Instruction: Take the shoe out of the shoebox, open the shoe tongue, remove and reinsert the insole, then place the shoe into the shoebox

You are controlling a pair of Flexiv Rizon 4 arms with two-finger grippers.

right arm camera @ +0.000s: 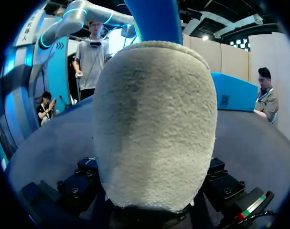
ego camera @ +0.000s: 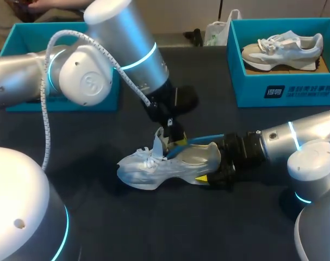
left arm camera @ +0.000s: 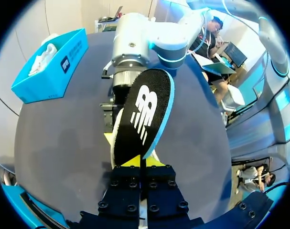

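A pale grey shoe [ego camera: 154, 166] lies on the dark table, toe toward the left. My right gripper [ego camera: 207, 167] comes in from the right and is shut on the shoe's heel, which fills the right wrist view [right arm camera: 154, 124]; one yellow fingertip [ego camera: 201, 178] shows on the near side. Above the shoe's opening, my left gripper [ego camera: 173, 136] is shut on the insole [left arm camera: 145, 112], a black one with a white logo and blue edge. In the left wrist view the insole stands up from the yellow tips [left arm camera: 141, 162]. Its blue edge [ego camera: 205, 138] runs over the heel.
A blue shoebox [ego camera: 284, 89] at the back right holds a second shoe [ego camera: 281, 48]. Another blue box [ego camera: 23, 38] stands at the back left, partly behind my left arm. Bare dark table lies in front of the shoe.
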